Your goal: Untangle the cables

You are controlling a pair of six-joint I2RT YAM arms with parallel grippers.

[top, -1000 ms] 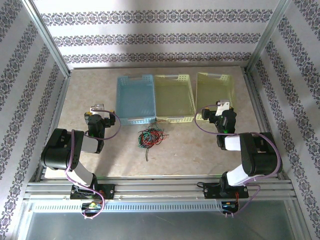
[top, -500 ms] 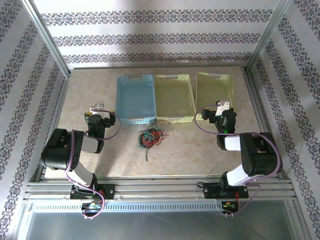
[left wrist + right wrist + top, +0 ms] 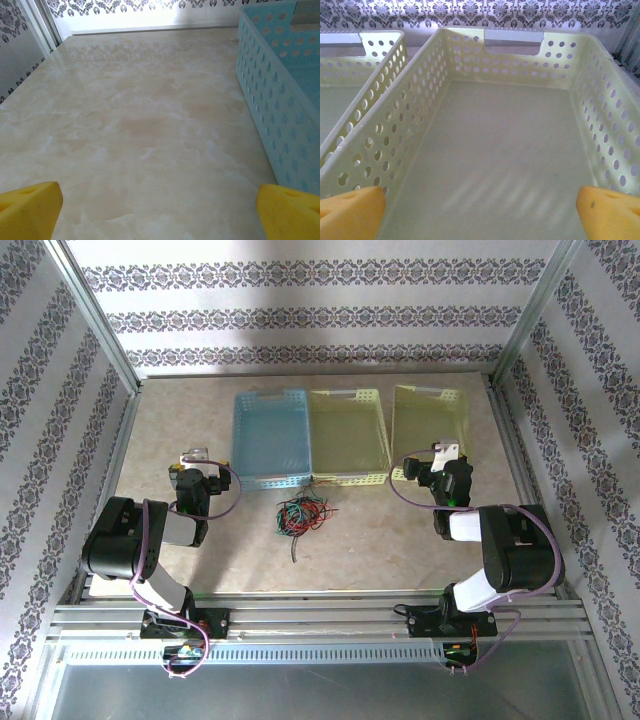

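1. Left end effector (image 3: 194, 462): spread wide and gripping nothing. From its wrist camera, one yellow pad (image 3: 30, 210) sits in each lower corner, with bare marbled surface (image 3: 140, 125) between.
2. Placed just left of the blue basket (image 3: 268, 481). The perforated side wall runs down the right edge of the left wrist view.
3. Right end effector (image 3: 445, 458): also spread wide and gripping nothing, with yellow pads in both lower corners of its wrist view.
4. Aimed into the right yellow basket (image 3: 415, 100) from the near end, with that basket's floor and hole-dotted walls ahead. The wall of the middle yellow basket (image 3: 350, 65) lies to the left.
5. Cables (image 3: 303, 514): red, green and black strands knotted into one loose heap on the surface.
6. Lying between the two arms, just in front of where the blue basket meets the middle yellow one, and well apart from both end effectors.
7. One dark strand trailing out of the heap toward the near edge. A few red and green loops poking out to the right.
8. Three baskets in a row toward the far side. Blue and middle yellow stand side by side and close together, and the right yellow is separated by a small gap.
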